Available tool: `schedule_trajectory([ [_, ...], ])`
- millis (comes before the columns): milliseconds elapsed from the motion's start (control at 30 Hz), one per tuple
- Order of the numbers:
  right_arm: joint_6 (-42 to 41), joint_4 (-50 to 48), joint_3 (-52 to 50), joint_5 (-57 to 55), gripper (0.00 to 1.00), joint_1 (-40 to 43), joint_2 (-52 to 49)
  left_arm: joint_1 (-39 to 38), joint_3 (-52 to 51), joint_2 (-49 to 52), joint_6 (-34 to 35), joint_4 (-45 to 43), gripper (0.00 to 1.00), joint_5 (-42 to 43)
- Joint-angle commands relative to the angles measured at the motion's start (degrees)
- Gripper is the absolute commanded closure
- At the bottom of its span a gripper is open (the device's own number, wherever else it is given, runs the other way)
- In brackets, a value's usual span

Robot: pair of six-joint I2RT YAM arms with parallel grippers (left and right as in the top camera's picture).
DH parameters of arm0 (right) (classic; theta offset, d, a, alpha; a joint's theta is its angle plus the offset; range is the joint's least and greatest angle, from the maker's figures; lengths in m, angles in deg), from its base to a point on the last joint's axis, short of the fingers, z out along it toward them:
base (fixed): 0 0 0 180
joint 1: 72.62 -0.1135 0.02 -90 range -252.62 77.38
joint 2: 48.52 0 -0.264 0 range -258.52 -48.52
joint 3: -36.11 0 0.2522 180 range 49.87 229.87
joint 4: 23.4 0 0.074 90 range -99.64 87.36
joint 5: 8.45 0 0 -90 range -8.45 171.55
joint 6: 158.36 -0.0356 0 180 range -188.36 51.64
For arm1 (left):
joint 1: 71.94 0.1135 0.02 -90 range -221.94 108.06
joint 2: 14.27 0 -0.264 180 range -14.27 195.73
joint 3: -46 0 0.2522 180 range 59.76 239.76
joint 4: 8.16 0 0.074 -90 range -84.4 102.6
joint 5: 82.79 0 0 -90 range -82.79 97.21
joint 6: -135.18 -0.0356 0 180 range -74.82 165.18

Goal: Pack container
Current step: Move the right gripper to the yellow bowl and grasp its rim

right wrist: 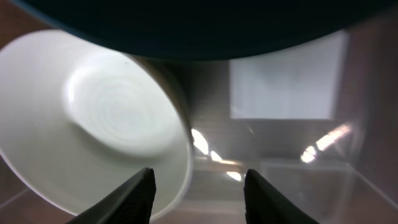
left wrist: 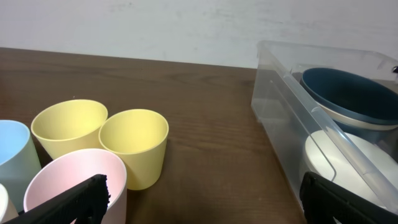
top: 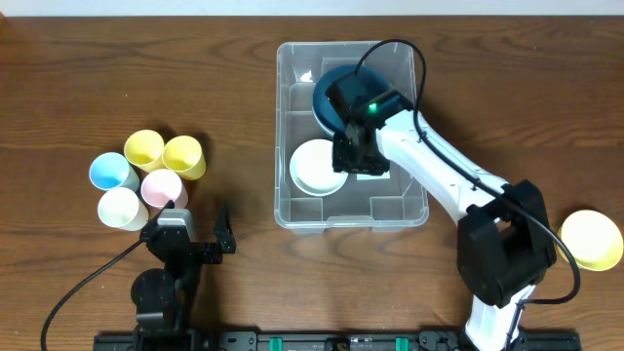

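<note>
**Right gripper open inside the container, left gripper idle by the cups**

Overhead: the container (top: 285, 127) sits on the middle of the wooden table (top: 78, 78), towards its far edge. It holds a dark blue bowl (top: 326, 90) at the far end and a white bowl (top: 314, 168) nearer the robot, on the left side. The right arm reaches in from the near right, and the right gripper (top: 353, 156) hangs over the container's floor, just beside the white bowl and below the dark one. A yellow bowl (top: 592, 239) lies well apart at the table's right edge. On the left, five cups stand bunched together: two yellow cups (top: 144, 148), a blue cup (top: 112, 172), a pink cup (top: 162, 186) and a cream cup (top: 123, 208). The left gripper (top: 190, 232) sits just in front of them, over bare table.

Left wrist: its two fingers show at the bottom corners, spread wide with nothing between them. The cups stand to the left, the container to the right with both bowls inside.

Right wrist: the jaws stand apart and hold nothing. The white bowl's rim lies just beside the left finger, and the dark blue bowl fills the top. A white label (right wrist: 283, 78) shows on the container's clear floor.
</note>
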Motion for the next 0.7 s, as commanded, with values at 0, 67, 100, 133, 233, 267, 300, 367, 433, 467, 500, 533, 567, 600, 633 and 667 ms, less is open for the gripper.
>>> schedule_trajectory([
  [0, 0.66, 4.24, 8.00, -7.30, 0.51, 2.36, 3.04, 0.39, -1.36, -0.35, -0.79, 0.72, 0.02, 0.57],
  [67, 0.66, 9.01, 13.07, -10.56, 0.39, 3.85, 4.20, 0.39, -1.33, -0.35, -0.79, 0.72, 0.02, 0.57],
  [100, 0.66, 11.21, 15.39, -11.89, 0.09, 4.68, 4.83, 0.39, -1.33, -0.35, -0.79, 0.72, 0.02, 0.57],
  [133, 0.66, 14.12, 18.32, -13.55, 0.01, 5.92, 5.66, 0.39, -1.36, -0.35, -0.79, 0.72, 0.02, 0.57],
  [233, -0.20, 20.65, 24.17, -16.55, 0.01, 10.29, 8.11, 0.39, -1.36, -0.35, -0.79, 0.72, 0.02, 0.57],
  [267, -1.11, 22.71, 25.73, -16.98, 0.01, 12.52, 9.16, 0.39, -1.33, -0.35, -0.79, 0.72, 0.02, 0.57],
  [300, -1.77, 24.26, 26.64, -16.96, 0.01, 14.71, 10.14, 0.39, -1.36, -0.35, -0.79, 0.72, 0.02, 0.57],
  [367, -4.00, 27.61, 27.12, -16.94, 0.01, 20.13, 12.48, 0.39, -1.33, -0.35, -0.79, 0.72, 0.02, 0.57],
  [433, -6.16, 31.87, 27.06, -17.03, 0.01, 26.69, 14.49, 0.39, -1.33, -0.35, -0.79, 0.72, 0.02, 0.57],
  [467, -6.38, 33.51, 27.06, -17.16, 0.01, 29.53, 15.02, 0.39, -1.36, -0.35, -0.79, 0.72, 0.02, 0.57],
  [500, -6.45, 35.12, 27.06, -17.33, 0.01, 32.87, 15.32, 0.39, -1.36, -0.35, -0.79, 0.72, 0.02, 0.57],
  [533, -6.14, 35.91, 26.97, -17.29, 0.01, 36.11, 15.43, 0.39, -1.36, -0.35, -0.79, 0.72, 0.02, 0.57],
  [567, -4.24, 35.91, 26.53, -16.52, 0.01, 38.58, 15.47, 0.39, -1.36, -0.35, -0.79, 0.72, 0.02, 0.57],
  [600, -3.13, 35.89, 25.92, -15.93, 0.01, 41.24, 15.47, 0.39, -1.36, -0.35, -0.79, 0.72, 0.02, 0.57],
  [633, -2.38, 35.89, 24.87, -15.61, 0.01, 43.58, 15.47, 0.39, -1.36, -0.35, -0.79, 0.72, 0.02, 0.57],
  [667, -2.34, 35.87, 23.63, -15.63, 0.01, 45.38, 15.47, 0.39, -1.33, -0.35, -0.79, 0.72, 0.02, 0.57],
])
